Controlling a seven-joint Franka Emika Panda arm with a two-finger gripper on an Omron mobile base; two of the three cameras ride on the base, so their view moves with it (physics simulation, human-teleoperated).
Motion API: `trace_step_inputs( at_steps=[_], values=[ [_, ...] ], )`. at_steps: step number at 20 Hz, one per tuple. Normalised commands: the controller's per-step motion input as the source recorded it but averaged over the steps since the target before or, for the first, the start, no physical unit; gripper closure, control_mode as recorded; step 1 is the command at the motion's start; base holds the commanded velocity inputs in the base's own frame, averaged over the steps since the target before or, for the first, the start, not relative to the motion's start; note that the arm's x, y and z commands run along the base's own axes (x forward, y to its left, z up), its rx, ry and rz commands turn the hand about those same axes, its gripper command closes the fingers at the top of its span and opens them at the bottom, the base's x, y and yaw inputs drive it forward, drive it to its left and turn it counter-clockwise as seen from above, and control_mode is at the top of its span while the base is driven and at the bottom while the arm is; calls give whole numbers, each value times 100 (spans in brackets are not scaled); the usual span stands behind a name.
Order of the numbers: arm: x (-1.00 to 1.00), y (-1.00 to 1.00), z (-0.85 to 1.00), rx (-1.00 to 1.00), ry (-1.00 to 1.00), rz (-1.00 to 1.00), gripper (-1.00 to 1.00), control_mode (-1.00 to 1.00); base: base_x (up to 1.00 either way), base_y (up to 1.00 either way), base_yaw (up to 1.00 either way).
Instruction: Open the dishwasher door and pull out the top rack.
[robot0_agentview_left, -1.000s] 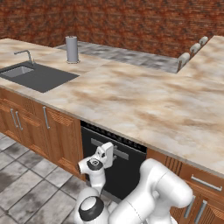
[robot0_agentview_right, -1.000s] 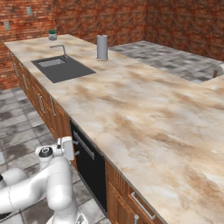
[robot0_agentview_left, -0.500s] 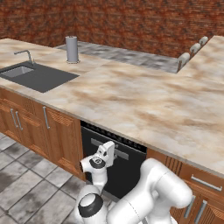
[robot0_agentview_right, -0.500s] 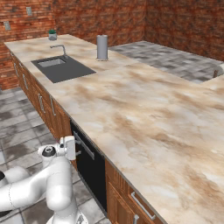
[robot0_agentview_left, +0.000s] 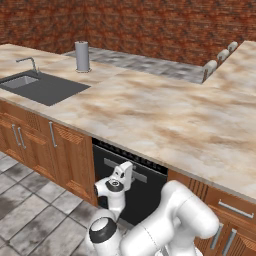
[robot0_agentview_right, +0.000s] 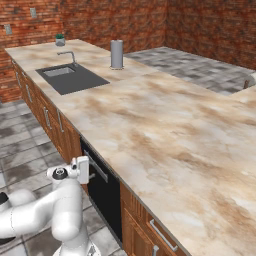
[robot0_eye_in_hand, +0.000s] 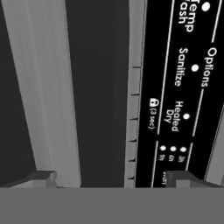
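Note:
The dishwasher door (robot0_agentview_left: 145, 200) is a flat black panel under the counter, and it stands closed (robot0_agentview_right: 107, 197). Its grey bar handle (robot0_agentview_left: 141, 175) runs across the upper part, below the dark control strip (robot0_eye_in_hand: 175, 87). My gripper (robot0_agentview_left: 129, 173) hovers right in front of the door at handle height (robot0_agentview_right: 90, 168), jaws open and empty. In the hand view the handle (robot0_eye_in_hand: 43, 87) runs lengthwise just inside the left fingertip (robot0_eye_in_hand: 41, 178), with the door face (robot0_eye_in_hand: 103, 87) between the tips. The top rack is hidden behind the closed door.
Brown wooden cabinet doors (robot0_agentview_left: 72, 160) flank the dishwasher on both sides (robot0_agentview_right: 142, 232). The marble counter (robot0_agentview_left: 150, 115) overhangs above. A sink (robot0_agentview_left: 42, 87) and a grey cylinder (robot0_agentview_left: 82, 56) are at the far left. The tiled floor (robot0_agentview_left: 35, 215) lies below.
The hand has crept slightly up and closer to the door's handle. The jaws stay open and the door has not moved.

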Motion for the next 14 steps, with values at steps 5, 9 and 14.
trace_step_inputs(
  at_steps=[5, 9, 14],
  values=[
    [20, 0, -29, -4, 0, 0, -100, -100, 0, 0, 0],
    [24, 0, -30, -4, 0, 0, -100, -100, 0, 0, 0],
    [27, 0, -30, -5, 0, 0, -100, -100, 0, 0, 0]
  ],
)
